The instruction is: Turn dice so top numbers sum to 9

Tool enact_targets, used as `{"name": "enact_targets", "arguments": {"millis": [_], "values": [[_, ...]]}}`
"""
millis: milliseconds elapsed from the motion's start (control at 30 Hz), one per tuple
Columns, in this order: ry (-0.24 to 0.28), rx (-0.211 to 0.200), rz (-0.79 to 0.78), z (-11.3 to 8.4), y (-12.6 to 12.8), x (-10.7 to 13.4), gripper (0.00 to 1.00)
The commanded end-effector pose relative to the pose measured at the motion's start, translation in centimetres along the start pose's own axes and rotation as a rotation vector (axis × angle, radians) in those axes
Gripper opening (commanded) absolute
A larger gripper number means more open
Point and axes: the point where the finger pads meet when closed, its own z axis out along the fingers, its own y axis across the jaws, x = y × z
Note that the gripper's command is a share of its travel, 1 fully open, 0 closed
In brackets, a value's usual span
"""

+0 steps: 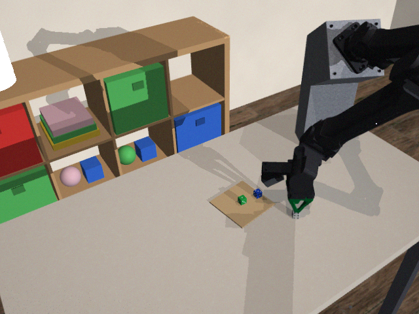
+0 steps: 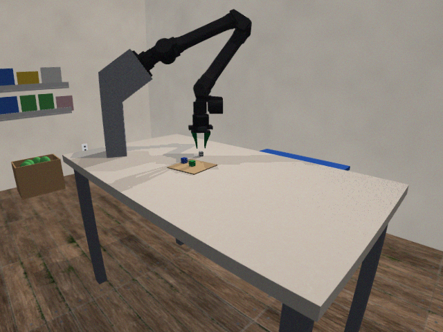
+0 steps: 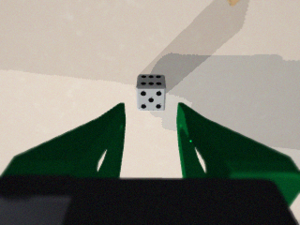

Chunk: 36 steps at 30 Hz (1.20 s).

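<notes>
Hovering above the white die [image 1: 295,214] in the top view, the gripper [image 1: 300,204] has its fingers partly apart with nothing between them. The die sits on the bare counter [image 1: 169,253], directly under the fingertips and off the mat [image 1: 233,212]. The mat lies off to the gripper's side, near but not touching the die, carrying the green die [image 1: 241,199] and blue die [image 1: 257,193]. Pips on those two are too small to read here.

Exterior view: gripper [image 2: 200,142] clearly above the white die [image 2: 201,153], gap visible between tips and die. No contact. Green die [image 2: 192,162] and blue die [image 2: 183,160] both on the mat [image 2: 203,167].

Wrist view: white die [image 3: 151,92] centred ahead between the two green fingers, top face reads five, facing side six. Only a corner of the mat [image 3: 232,2] shows at the frame edge; other dice out of frame.

Step in hand, as I judge it: approach for pick-up of the stray die. Next move needs a straight descent to straddle it, then close, carry to the mat, and set down with whichever face makes the sum 9, which depends on the two tops I can't read.
</notes>
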Motion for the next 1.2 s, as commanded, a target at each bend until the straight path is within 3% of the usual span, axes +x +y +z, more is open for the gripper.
{"name": "enact_targets", "arguments": {"millis": [0,133,233,1167], "values": [[0.006,0.000,0.003,0.62,-0.07,0.45,0.34],[0.009,0.016,0.010,0.68,-0.86,0.73,0.34],[0.006,-0.002,0.000,0.93,-0.02,0.52,0.34],[0.009,0.008,0.003,0.88,-0.46,0.68,0.34]]}}
